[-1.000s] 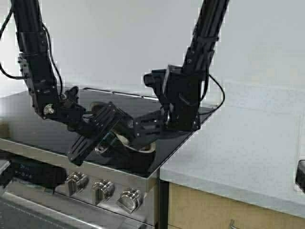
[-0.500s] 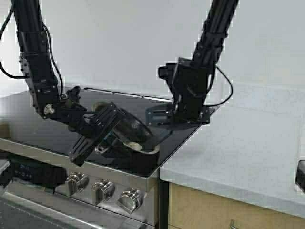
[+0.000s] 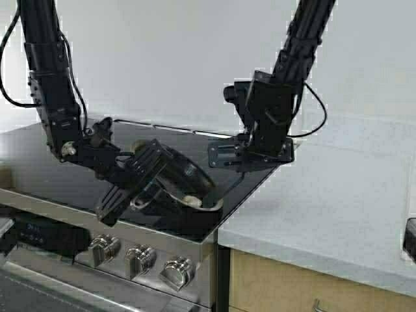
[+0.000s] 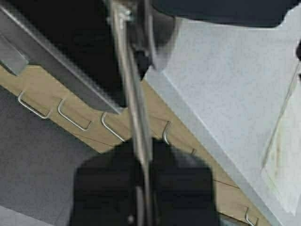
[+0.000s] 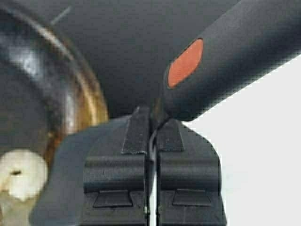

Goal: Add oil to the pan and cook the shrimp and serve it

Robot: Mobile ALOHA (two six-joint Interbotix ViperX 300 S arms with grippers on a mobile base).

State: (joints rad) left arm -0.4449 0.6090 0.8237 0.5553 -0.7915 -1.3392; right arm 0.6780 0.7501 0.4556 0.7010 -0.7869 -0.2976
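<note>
My left gripper (image 3: 138,194) is shut on the silver handle (image 4: 133,101) of the pan (image 3: 177,174), which hangs steeply tilted over the stove's front right corner. The shrimp (image 3: 191,201), a pale curled lump, lies at the pan's low rim. In the right wrist view the shrimp (image 5: 20,176) sits just below the pan's browned rim (image 5: 87,92). My right gripper (image 3: 219,156) hangs up and to the right of the pan, shut on a black spatula (image 5: 207,61) with an orange spot. The oil is out of view.
The black glass stove top (image 3: 39,156) has metal knobs (image 3: 140,259) along its front. A pale speckled counter (image 3: 325,208) lies to the right, with wooden drawers (image 4: 84,117) below. A dark object (image 3: 409,239) sits at the counter's right edge.
My right arm has risen and drawn back to the right with the spatula, away from the pan. The pan stays tilted, and the shrimp now shows at its low rim.
</note>
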